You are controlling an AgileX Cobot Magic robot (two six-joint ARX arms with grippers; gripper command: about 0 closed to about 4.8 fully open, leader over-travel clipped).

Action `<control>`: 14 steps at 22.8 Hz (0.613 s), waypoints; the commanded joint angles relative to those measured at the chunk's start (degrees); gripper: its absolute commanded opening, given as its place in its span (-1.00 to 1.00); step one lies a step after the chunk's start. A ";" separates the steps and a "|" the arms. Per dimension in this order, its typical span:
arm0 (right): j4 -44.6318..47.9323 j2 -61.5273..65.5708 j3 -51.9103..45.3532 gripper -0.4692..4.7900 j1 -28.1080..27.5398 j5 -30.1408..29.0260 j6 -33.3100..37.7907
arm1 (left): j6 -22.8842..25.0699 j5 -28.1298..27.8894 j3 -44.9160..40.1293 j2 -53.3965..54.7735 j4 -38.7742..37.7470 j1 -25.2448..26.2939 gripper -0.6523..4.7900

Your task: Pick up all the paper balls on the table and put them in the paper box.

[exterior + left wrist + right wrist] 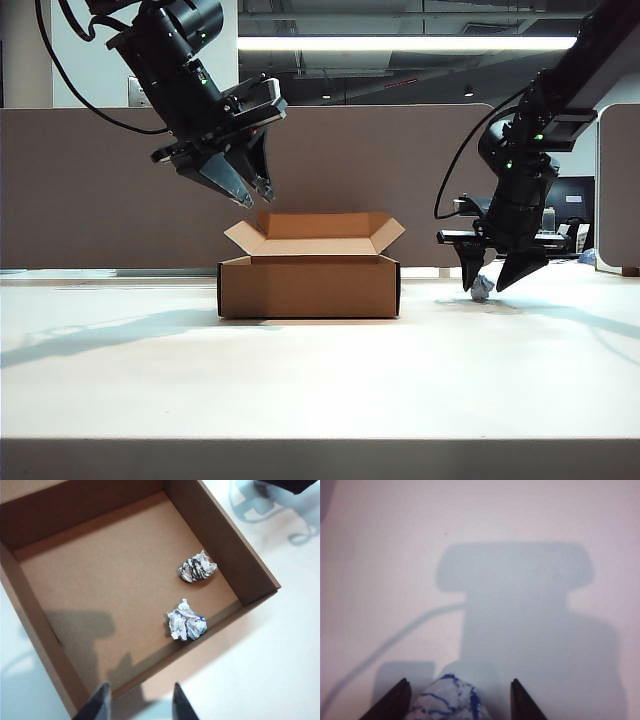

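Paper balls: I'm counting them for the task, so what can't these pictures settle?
- Exterior view: box wall hides its inside; the two balls show only from the left wrist.
- Right wrist view: third ball cut off by the edge, between the open right claw; contact unclear.
- Left claw: only tips visible from the left wrist.

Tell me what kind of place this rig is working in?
Most likely an open-plan office or lab: grey partition panels stand behind the white table, a long ceiling strip light runs overhead, and what looks like a desk with a monitor shows at right.
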 commanded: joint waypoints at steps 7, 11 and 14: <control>-0.68 -0.28 0.48 -0.37 0.17 -0.02 0.22 | -0.20 0.09 0.17 -0.44 0.09 -0.02 -0.20; -0.26 -0.28 0.50 -0.57 0.17 -0.02 0.20 | -0.20 0.09 0.17 -0.44 0.09 -0.02 -0.20; 0.20 -0.66 0.81 -0.62 0.17 -0.98 0.22 | -0.20 0.09 0.17 -0.44 0.15 -0.02 -0.20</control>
